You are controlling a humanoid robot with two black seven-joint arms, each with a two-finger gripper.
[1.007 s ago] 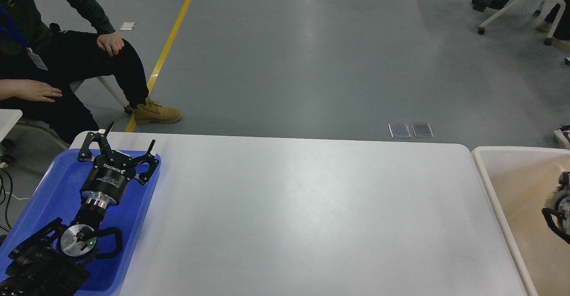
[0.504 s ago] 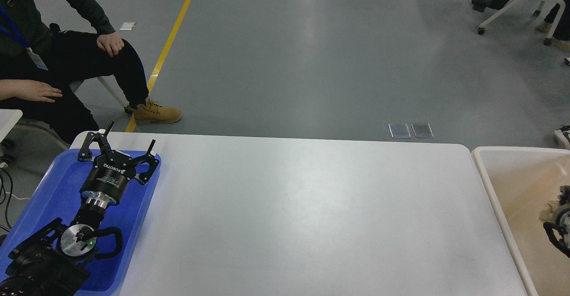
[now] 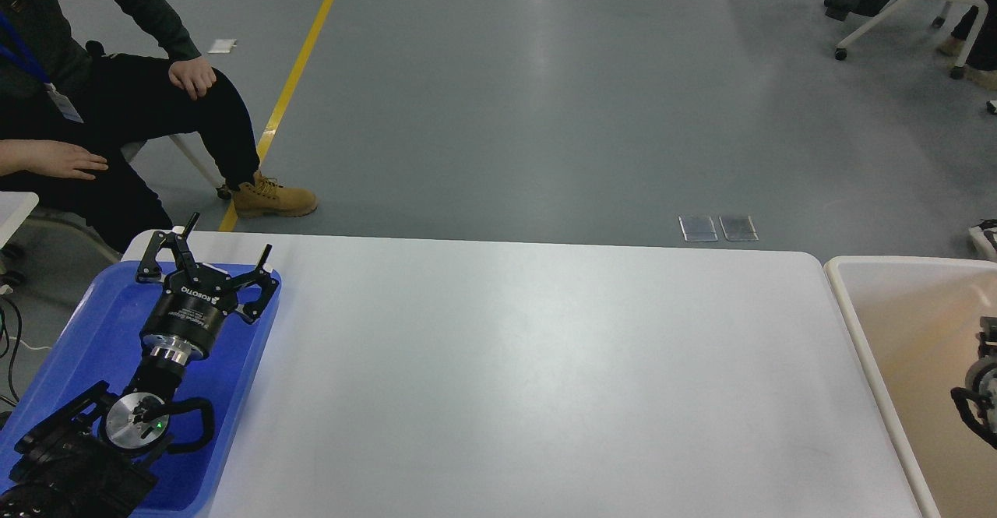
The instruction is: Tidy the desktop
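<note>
The desktop point(image 3: 506, 378) is a wide white tabletop with rounded corners, and its surface is bare. My left gripper point(image 3: 230, 234) is open and empty. It hovers over the far end of a blue plastic tray point(image 3: 93, 323) at the table's left end, with its fingertips reaching past the tray's far rim. Only a short piece of my right arm point(image 3: 977, 393) shows at the right edge, over the off-white bin point(image 3: 850, 300). Its fingers are beyond the frame.
A seated person point(image 3: 117, 105) with tan boots is just beyond the table's far left corner. The bin stands flush against the table's right end. Grey floor with a yellow line lies behind, and a wheeled chair point(image 3: 896, 4) stands at the far right.
The visible piece of my right arm has sunk a little lower and moved further toward the right edge over the bin. My left arm has not moved.
</note>
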